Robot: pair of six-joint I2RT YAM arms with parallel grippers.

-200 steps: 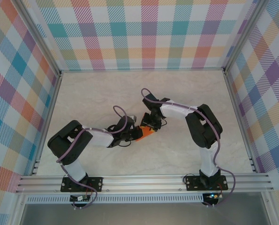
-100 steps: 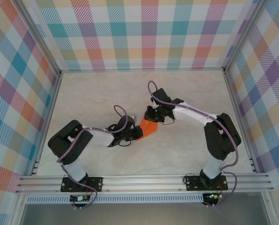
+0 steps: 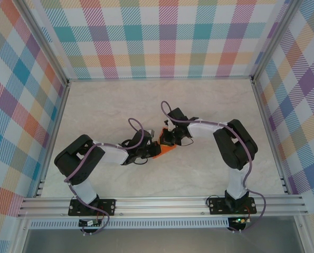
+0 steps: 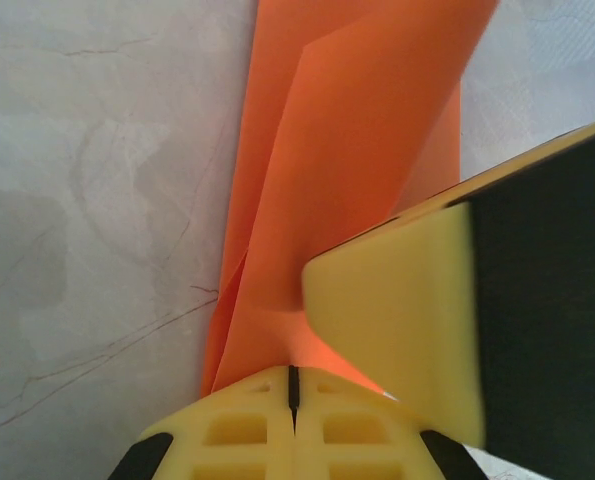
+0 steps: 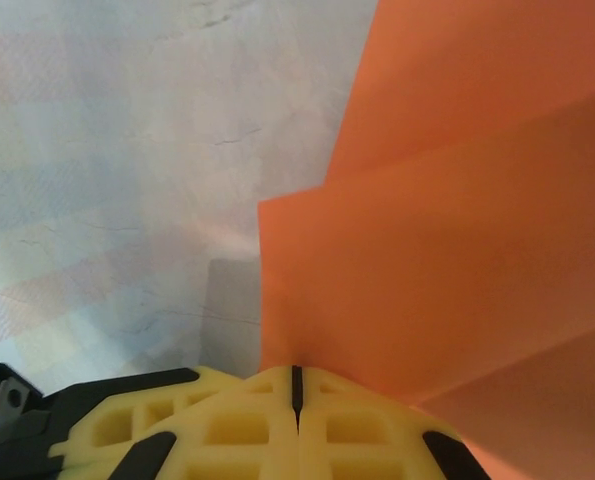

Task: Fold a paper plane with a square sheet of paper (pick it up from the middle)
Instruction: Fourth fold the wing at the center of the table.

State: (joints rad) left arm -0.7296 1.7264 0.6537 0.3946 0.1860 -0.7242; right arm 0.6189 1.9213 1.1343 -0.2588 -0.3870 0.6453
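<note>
No legible text, labels, brand marks, numbers or signs found on any surface in the three views.

A pale marbled tabletop (image 3: 114,105) (faint grey veins) sits inside pastel plaid walls (image 3: 162,37), a metal rail (image 3: 162,203) along its near edge.

I see the orange paper (image 3: 167,149) near the middle of the desk (image 3: 209,105), not a flat square but folded into a narrow shape of overlapping layers, with sharp creases running along its length. One end is pinched in the shut jaws of the left gripper (image 4: 292,385), and those of the right gripper (image 5: 295,385) are on top of the paper.
</note>
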